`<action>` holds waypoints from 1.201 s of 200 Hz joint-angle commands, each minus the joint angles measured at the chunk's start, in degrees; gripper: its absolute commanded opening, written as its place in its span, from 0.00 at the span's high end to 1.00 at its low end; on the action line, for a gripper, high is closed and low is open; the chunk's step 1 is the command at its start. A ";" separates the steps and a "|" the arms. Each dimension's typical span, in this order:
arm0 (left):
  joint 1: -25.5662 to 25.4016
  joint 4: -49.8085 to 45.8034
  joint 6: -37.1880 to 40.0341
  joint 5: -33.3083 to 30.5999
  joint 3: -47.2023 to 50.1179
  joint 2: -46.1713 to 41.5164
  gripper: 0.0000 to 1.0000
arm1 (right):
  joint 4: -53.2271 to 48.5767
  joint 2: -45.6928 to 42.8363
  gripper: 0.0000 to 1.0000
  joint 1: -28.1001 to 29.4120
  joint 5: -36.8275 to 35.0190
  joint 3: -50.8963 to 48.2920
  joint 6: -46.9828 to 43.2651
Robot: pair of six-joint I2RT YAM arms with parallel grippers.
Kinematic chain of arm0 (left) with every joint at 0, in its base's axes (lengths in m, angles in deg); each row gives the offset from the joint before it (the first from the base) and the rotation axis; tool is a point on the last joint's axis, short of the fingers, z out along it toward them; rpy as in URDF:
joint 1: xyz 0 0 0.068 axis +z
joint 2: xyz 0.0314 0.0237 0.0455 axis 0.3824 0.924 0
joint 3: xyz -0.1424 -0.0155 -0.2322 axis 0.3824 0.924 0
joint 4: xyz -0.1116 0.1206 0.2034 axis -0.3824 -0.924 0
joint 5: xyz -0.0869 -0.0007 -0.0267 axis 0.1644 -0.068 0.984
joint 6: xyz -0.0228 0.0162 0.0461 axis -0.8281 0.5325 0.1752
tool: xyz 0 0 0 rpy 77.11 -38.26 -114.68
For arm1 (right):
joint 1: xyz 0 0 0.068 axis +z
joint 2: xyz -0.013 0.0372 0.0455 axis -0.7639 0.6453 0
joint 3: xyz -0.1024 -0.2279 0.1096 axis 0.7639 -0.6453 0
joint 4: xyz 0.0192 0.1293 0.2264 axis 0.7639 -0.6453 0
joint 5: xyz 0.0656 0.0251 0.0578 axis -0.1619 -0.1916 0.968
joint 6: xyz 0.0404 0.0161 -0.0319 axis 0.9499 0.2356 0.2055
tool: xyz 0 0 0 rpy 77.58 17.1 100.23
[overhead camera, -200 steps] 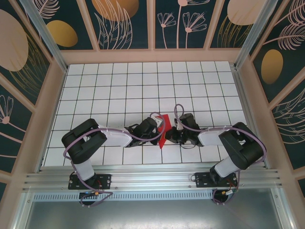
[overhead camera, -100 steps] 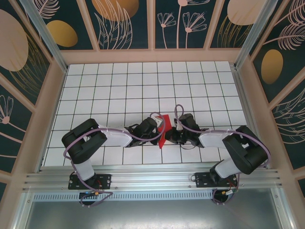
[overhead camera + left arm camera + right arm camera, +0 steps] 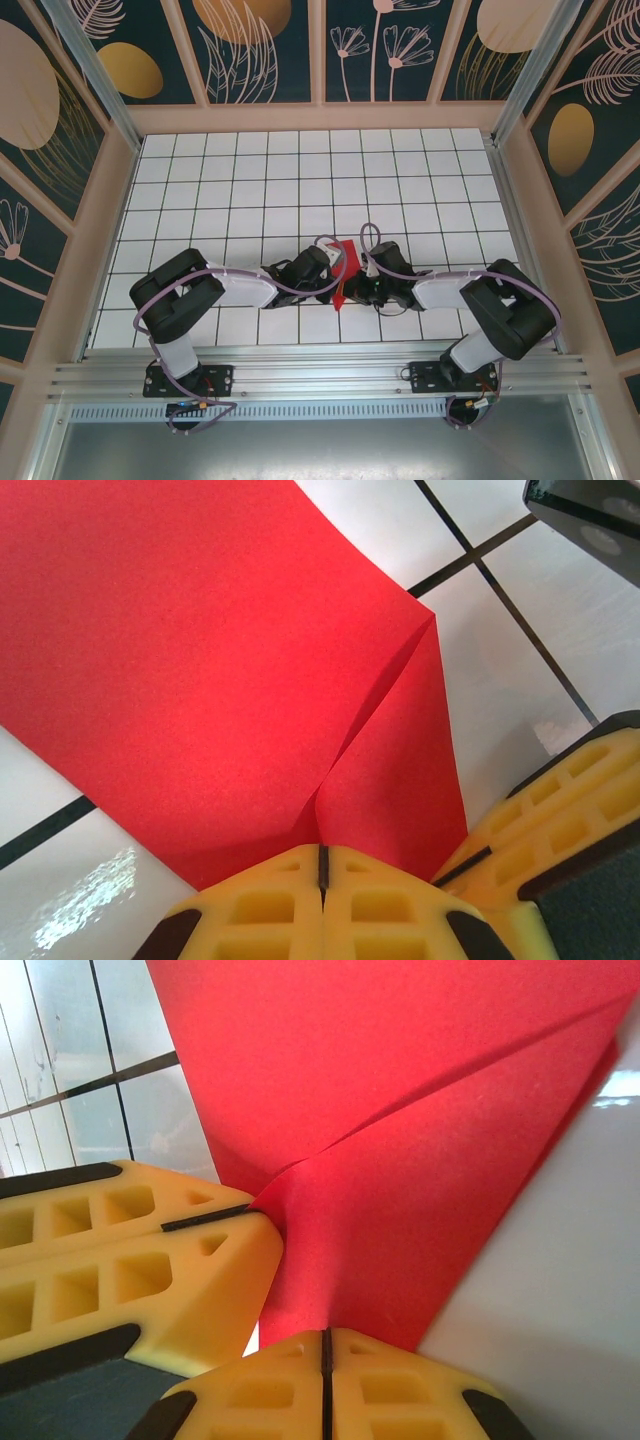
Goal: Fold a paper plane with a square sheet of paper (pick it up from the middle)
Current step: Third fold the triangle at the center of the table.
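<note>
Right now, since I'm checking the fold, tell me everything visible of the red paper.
The thin, bright red sheet of paper is partly folded, one crease running from a pointed corner. It stands between the arms over the white gridded table, pinched at neighbouring spots by the shut left gripper and right gripper.

White tiled tabletop point(image 3: 300, 170) with a black grid; it's glossy, and we see light glare on the tiles in both wrist views. Wall panels at 12 point(image 3: 270, 50), 9 point(image 3: 40, 150) and 3 o'clock point(image 3: 600, 200) are dark teal, with cream leaf and flower outlines and tan-gold ovals. Pale beige frame posts point(image 3: 317, 50) split the panels. Silver metal uprights stand at 11 point(image 3: 92, 72) and 1 o'clock point(image 3: 540, 72). At 6 o'clock we have an aluminium rail point(image 3: 320, 372) along the table edge, with grey sheet metal point(image 3: 320, 445) beyond it.
</note>
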 commanded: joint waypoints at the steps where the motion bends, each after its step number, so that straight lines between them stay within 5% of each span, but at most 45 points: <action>1: 0.34 -4.09 1.24 -0.82 0.54 1.74 1.00 | -2.23 -2.18 0.90 0.98 -2.77 -0.79 0.86; 240: 0.30 -4.38 1.44 -0.58 0.46 1.76 1.00 | 2.86 -4.72 0.89 5.86 -1.98 -3.81 5.68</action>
